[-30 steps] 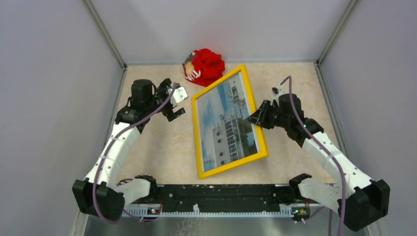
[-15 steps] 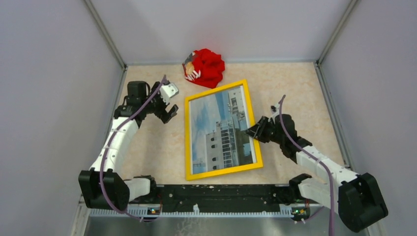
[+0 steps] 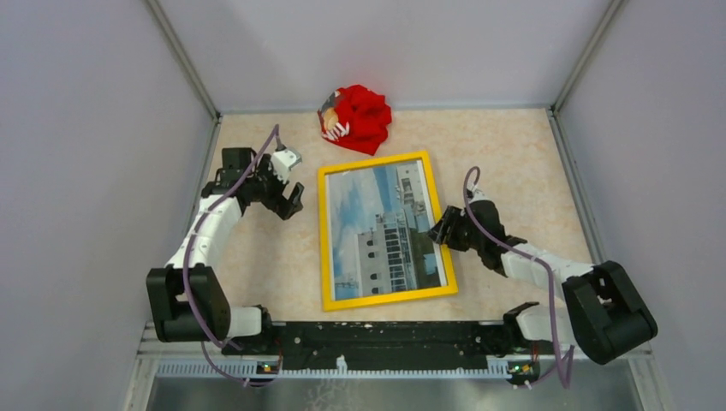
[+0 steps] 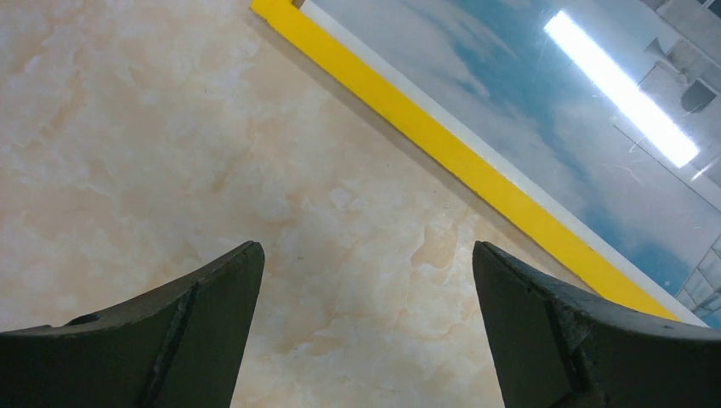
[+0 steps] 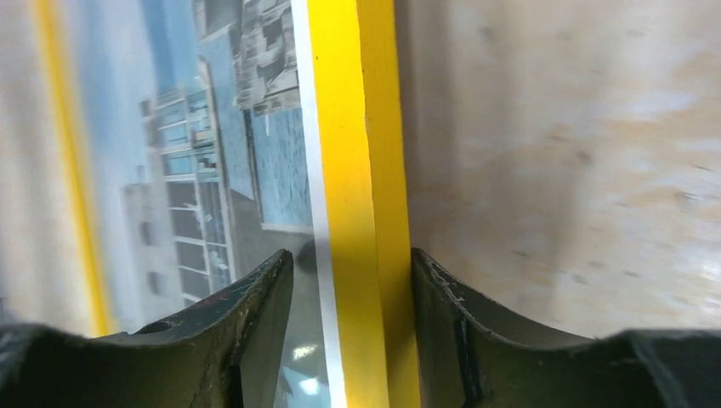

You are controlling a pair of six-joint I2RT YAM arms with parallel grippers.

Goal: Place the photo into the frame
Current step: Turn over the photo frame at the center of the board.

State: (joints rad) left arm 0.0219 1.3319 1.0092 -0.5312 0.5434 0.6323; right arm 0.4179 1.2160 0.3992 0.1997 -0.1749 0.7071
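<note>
Frame (image 3: 323, 248) almost flat on table (image 3: 514, 163) close to arm bases, photo (image 3: 377, 231) seated inside. Right gripper (image 3: 438, 229) half open across its right rail. Left gripper (image 3: 293, 202) spread wide over tabletop beside left rail, touching nothing. Red crumpled bundle (image 3: 360, 116) just beyond far rail.

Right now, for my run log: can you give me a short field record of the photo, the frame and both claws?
frame: lying almost flat on the table
photo: inside frame, face up
right claw: half open across frame's right rail
left claw: open, empty, left of frame
other: red crumpled item at the far edge
</note>
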